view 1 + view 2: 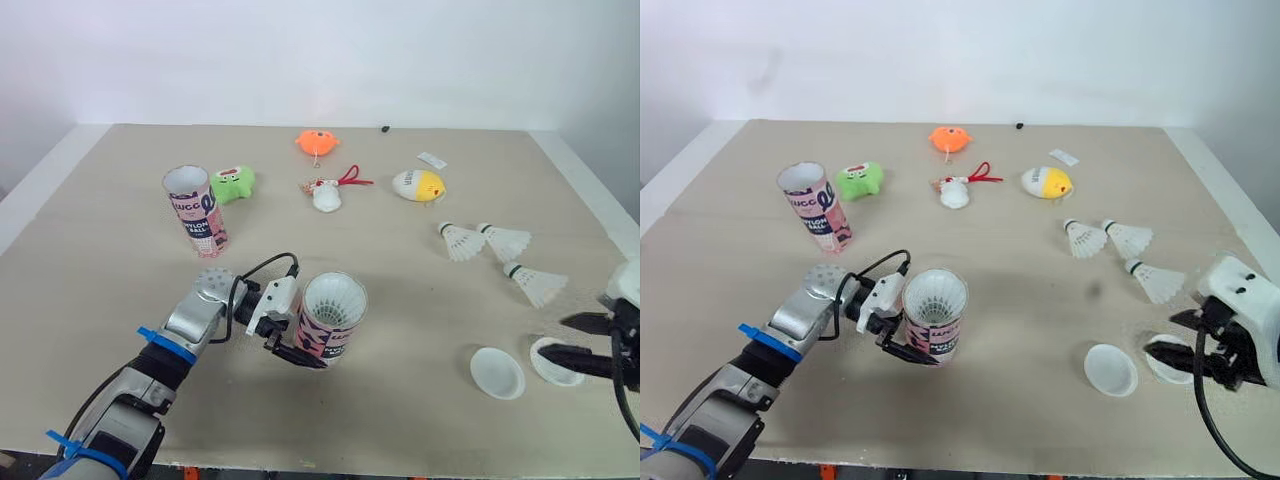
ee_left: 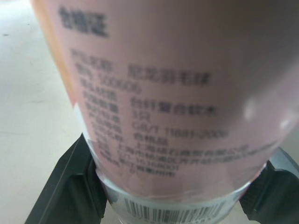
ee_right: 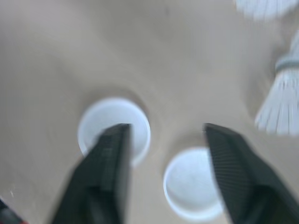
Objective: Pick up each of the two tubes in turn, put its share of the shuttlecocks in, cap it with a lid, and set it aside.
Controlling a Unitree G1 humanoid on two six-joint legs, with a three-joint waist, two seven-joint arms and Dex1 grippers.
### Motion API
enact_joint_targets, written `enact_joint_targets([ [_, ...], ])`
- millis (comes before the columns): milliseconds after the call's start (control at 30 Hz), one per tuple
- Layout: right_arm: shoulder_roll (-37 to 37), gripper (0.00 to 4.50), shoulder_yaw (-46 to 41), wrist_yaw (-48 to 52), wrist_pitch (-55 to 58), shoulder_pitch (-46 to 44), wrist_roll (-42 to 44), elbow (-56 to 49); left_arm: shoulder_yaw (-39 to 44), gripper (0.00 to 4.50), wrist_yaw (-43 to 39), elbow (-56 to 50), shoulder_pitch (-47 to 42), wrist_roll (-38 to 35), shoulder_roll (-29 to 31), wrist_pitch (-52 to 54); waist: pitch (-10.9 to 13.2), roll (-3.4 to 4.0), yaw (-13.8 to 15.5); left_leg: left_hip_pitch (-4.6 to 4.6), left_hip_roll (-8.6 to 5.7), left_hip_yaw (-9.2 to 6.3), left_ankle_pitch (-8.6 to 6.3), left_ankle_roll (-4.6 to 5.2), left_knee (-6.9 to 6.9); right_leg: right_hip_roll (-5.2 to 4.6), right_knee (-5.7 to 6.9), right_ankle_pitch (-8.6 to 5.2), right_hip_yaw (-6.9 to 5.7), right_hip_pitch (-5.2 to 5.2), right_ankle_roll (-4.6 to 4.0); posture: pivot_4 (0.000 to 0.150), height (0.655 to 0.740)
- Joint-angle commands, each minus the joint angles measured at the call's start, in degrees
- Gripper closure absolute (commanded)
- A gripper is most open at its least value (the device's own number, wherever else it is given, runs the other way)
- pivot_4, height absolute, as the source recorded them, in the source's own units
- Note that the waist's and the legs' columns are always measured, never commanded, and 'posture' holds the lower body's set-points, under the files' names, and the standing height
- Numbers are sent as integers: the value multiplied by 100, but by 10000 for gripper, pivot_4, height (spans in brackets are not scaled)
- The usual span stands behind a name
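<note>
The left gripper hugs the light tube low down, and the open right gripper should pinch the rim of the thin lid.

Bright, even light from above fills the surface, shadows fall soft and short, and faint glare spots the near tube.

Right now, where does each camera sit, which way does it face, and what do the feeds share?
Left eye, right eye: head, facing forward and down over the beige table; left gripper clamps the pink printed cardboard tube, right gripper open at right.
Left wrist: along its black fingers, onto that tube's label.
Right wrist: down past its fingers at two white round plastic lids.
Shared: the lids and tube appear in the eye views too.
</note>
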Motion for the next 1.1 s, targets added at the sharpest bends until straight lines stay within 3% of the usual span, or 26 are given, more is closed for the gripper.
enact_joint_targets([
  [33,-125,3577,-158,91,-175,-19,-83,155,62,15690,182,-134,315,1,-37,-153,0,1,2,1,0,0,0,0,0,-1,0,1,1,0,0,1500,7400],
  [267,-412,3577,1075,-19,-503,-741,203,242,305,15690,614,-312,778,0,-109,-530,4,-7,-2,25,6,11,7,3,0,1,-1,13,7,13,4,1500,7400],
  [400,-429,3577,2282,-323,-725,-1297,120,330,364,15690,973,-249,921,199,-83,-872,2,-7,3,24,5,12,10,3,0,-1,-4,16,9,14,5,1500,7400],
  [600,-574,3577,3680,-606,-1311,-1891,-466,775,317,15690,1215,-274,945,264,-92,-1040,1,-5,12,24,3,17,18,10,1,-6,-7,30,13,13,10,1500,7400],
  [767,-651,3577,4207,-596,-1861,-2201,-865,1360,290,15690,1370,-223,866,302,-176,-1125,1,-4,13,27,1,33,35,20,1,-17,-11,38,19,11,-12,1500,7400],
  [1100,-714,3577,4480,-57,-2039,-2717,-800,1942,236,15690,1534,21,725,463,-313,-1297,1,-5,11,33,3,59,40,27,0,-20,-13,49,33,7,-6,1500,7400],
])
